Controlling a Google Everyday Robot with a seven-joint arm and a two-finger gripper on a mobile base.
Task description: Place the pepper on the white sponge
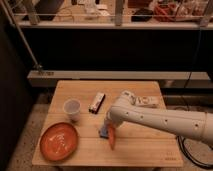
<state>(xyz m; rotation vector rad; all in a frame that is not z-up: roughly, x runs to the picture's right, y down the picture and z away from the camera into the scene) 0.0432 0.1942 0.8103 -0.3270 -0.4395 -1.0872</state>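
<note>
The slim orange-red pepper (111, 137) hangs point down just above the wooden table (145, 145), near its front middle. My gripper (110, 126) is at the end of the white arm that reaches in from the right, and it is shut on the pepper's top. The white sponge (144, 101) lies at the table's back right, partly behind the arm, well away from the pepper. A small blue object (103, 132) lies on the table right beside the pepper, to its left.
A white cup (72, 109) stands left of centre. A round orange plate (59, 141) lies at the front left. A dark snack bar (97, 102) lies behind the gripper. A shelf rail and dark cabinet run behind the table.
</note>
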